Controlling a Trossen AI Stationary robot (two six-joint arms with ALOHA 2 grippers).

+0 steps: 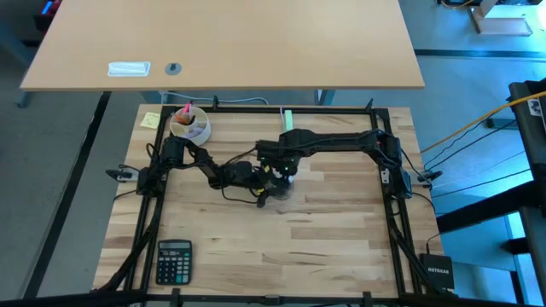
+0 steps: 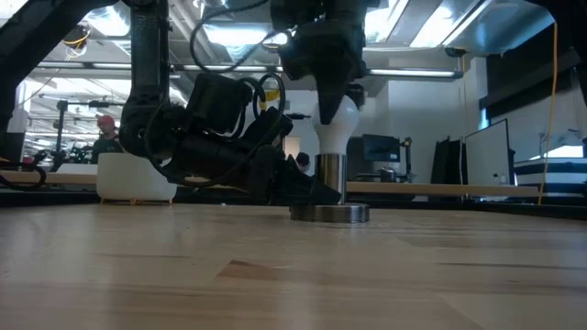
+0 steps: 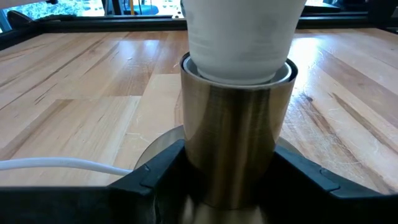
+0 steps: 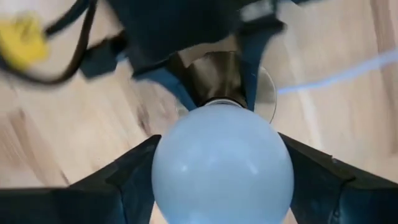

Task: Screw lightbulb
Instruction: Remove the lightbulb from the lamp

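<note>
Nearest the low camera, on the table (image 2: 275,275), stands the socket (image 2: 329,188), its metal sleeve pinched between the left gripper (image 3: 227,180) fingers (image 3: 155,177). Seated upright in that sleeve is the lightbulb (image 2: 336,121), with the right gripper (image 4: 221,168) fingers (image 4: 134,171) closed around its glass from above. A skewed turn could cross-thread the base; the smooth glass could slip. If the left grip loosens, the socket may spin along, winding its cord (image 3: 59,165).
</note>
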